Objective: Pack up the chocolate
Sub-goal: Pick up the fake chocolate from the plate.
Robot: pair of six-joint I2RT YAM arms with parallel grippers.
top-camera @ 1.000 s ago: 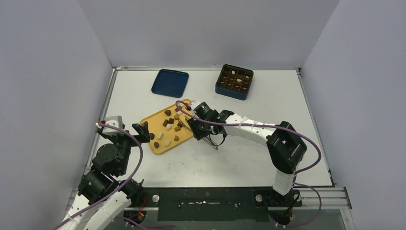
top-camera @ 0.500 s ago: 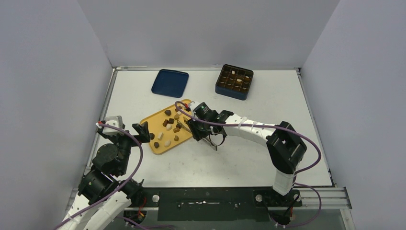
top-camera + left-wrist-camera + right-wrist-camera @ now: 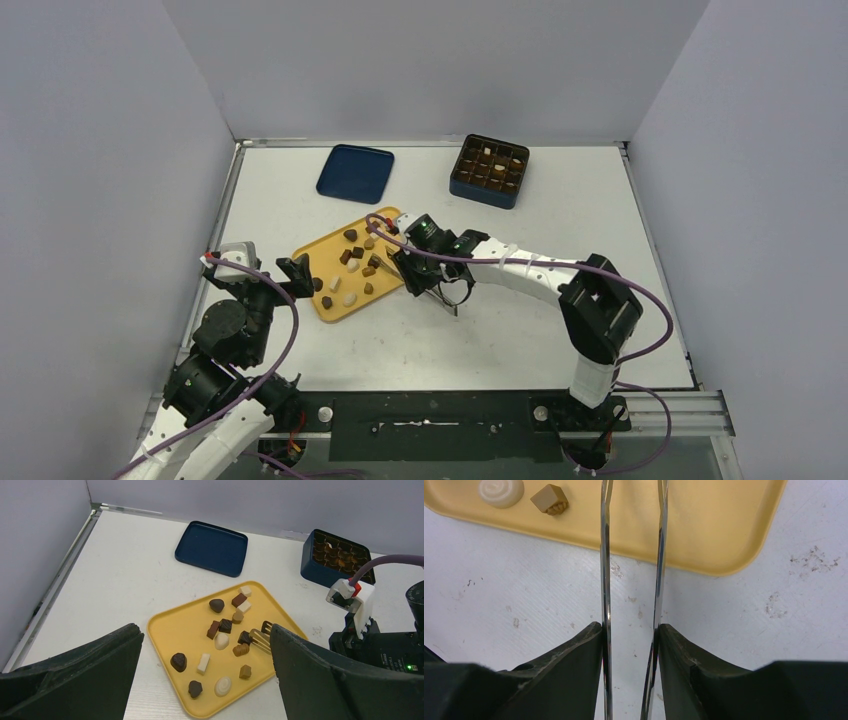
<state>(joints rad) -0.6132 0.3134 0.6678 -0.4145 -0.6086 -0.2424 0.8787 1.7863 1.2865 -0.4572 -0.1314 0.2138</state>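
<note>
Several chocolates [image 3: 355,262], dark brown, caramel and white, lie loose on the yellow tray [image 3: 330,305]. My right gripper [image 3: 418,262] is shut on metal tongs [image 3: 605,580], whose two blades run out from between my fingers over the tray's edge [image 3: 704,525]. In the left wrist view the tongs' slotted tips [image 3: 261,636] sit next to a dark piece [image 3: 244,637], with nothing seen between them. My left gripper [image 3: 297,272] is open and empty at the tray's left edge; its view looks across the chocolates [image 3: 179,661]. The dark blue gridded box [image 3: 489,170] holds a few pieces.
A dark blue lid [image 3: 355,172] lies flat at the back, left of the box. A white swirl piece [image 3: 500,491] and a caramel piece [image 3: 550,499] sit near the tray's near rim. Grey walls enclose the table on three sides.
My right gripper with the tongs has kept about the same place over the tray. The left arm and the chocolates have not visibly moved.
</note>
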